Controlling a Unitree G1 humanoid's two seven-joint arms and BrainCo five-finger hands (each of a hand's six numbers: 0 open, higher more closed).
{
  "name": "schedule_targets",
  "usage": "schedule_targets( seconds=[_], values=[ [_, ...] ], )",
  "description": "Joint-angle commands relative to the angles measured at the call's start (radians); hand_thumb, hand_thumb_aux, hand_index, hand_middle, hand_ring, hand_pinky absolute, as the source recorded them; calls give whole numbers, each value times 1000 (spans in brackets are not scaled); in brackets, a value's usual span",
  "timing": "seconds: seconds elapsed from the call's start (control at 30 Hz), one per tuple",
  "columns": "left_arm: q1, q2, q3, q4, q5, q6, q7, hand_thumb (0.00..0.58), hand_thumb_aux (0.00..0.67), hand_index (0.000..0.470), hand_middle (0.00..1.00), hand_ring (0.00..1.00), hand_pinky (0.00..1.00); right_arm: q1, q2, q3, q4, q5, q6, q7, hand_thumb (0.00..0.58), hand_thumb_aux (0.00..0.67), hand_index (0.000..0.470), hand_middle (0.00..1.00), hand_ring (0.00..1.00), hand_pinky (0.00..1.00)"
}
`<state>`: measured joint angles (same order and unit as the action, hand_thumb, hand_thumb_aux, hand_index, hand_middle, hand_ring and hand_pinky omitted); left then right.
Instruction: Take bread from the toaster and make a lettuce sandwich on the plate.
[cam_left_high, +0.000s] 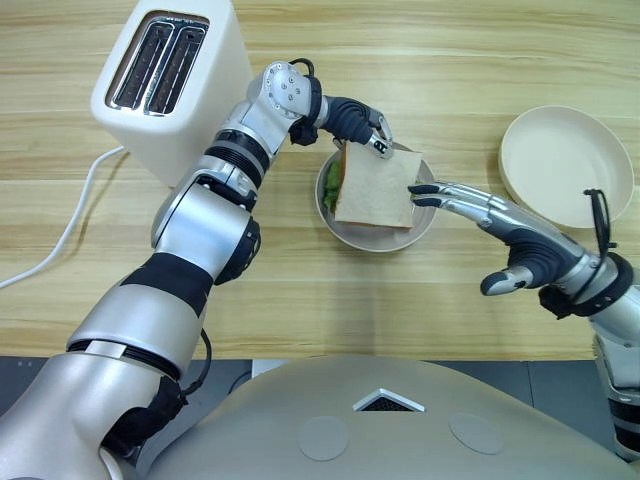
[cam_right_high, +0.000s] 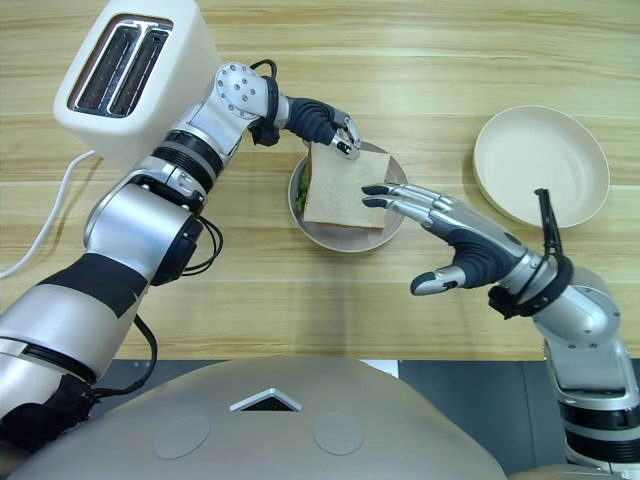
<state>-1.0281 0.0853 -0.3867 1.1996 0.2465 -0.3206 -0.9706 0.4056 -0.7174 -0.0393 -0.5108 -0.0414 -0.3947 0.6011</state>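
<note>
Over the plate, your left hand pinches the bread by its top edge. Your right hand is outstretched and holds nothing, fingertips at the bread's right edge.

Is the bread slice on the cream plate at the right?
No, the bread slice sits on the grey plate in the middle, over lettuce.

No lettering, number or sign can be read anywhere, not even on the toaster beyond the left hand.
</note>
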Motion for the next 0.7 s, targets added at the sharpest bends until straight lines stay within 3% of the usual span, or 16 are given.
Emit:
schedule_targets(
  seconds=[0.03, 0.33, 0.53, 0.57, 0.6, 0.7],
  values=[
    [10, -11, 1, 16, 18, -2, 12, 580, 670, 470, 1000, 1000, 1000, -68, 43, 101, 74, -115, 5, -8, 0, 0, 0, 0, 0, 0],
    [19, -10, 3, 24, 22, -7, 10, 580, 670, 470, 1000, 1000, 1000, -292, 119, 212, 412, -488, -71, -246, 0, 0, 0, 0, 0, 0],
    [34, 9, -30, 7, 71, -51, 24, 580, 670, 470, 1000, 1000, 1000, -355, 101, 287, 620, -588, -97, -333, 0, 0, 0, 0, 0, 0],
    [28, 24, -47, -12, 96, -79, 52, 474, 384, 269, 0, 0, 0, -361, 101, 303, 649, -582, -100, -327, 0, 0, 0, 0, 0, 0],
    [18, 48, -73, -41, 138, -113, 94, 0, 0, 0, 0, 0, 0, -367, 102, 323, 679, -577, -102, -317, 0, 0, 0, 0, 0, 0],
    [-24, 164, -97, -260, 252, -206, 228, 0, 0, 0, 0, 0, 0, -386, 109, 375, 754, -566, -112, -288, 0, 0, 0, 0, 0, 0]
  ],
)
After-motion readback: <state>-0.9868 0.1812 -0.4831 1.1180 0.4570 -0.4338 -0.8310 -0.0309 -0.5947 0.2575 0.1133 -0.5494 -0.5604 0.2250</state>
